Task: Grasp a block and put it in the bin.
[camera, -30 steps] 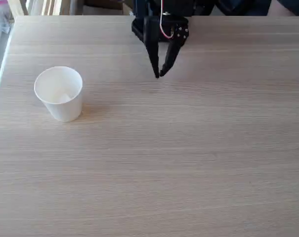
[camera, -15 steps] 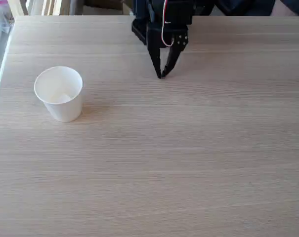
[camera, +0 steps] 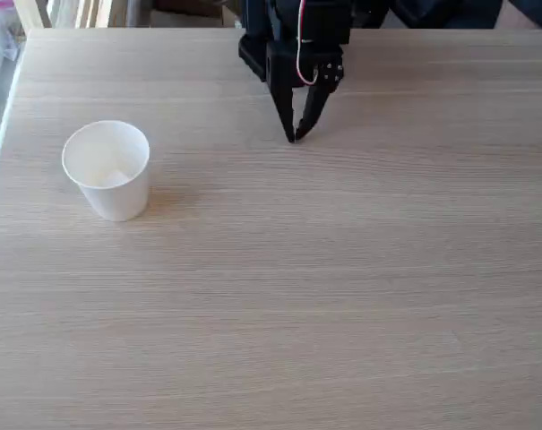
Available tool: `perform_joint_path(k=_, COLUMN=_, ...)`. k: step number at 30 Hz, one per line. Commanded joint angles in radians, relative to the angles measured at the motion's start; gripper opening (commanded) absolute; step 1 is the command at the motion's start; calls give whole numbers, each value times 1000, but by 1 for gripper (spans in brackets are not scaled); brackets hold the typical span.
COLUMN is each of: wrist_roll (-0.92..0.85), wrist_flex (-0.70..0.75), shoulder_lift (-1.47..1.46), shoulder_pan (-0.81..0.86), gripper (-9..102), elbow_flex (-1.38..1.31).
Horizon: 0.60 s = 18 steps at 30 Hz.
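The bin, a white paper cup (camera: 107, 170), stands upright on the left side of the wooden table in the fixed view. Inside it, on the bottom, lies a small pale shape (camera: 118, 176) that looks like the white block, though it is faint against the white wall. My black gripper (camera: 293, 137) hangs at the far middle of the table, pointing down, well to the right of the cup. Its fingertips meet just above the tabletop, with nothing between them.
The table's left edge (camera: 0, 134) runs close to the cup. The arm's black body (camera: 293, 36) stands at the table's far edge. Pale wooden legs (camera: 29, 12) show at the far left and dark objects (camera: 450, 11) at the far right.
The gripper has shifted slightly to the right and its fingers have stayed shut. The cup has not moved.
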Motion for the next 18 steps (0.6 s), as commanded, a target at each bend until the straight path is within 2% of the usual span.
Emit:
perform_joint_path(k=1, wrist_roll=-6, wrist_flex=0, shoulder_lift=6, shoulder_pan=5, gripper=2, elbow_flex=12)
perform_joint_path(k=18, wrist_roll=-6, wrist_flex=0, shoulder_lift=6, shoulder_pan=5, gripper=3, elbow_flex=12)
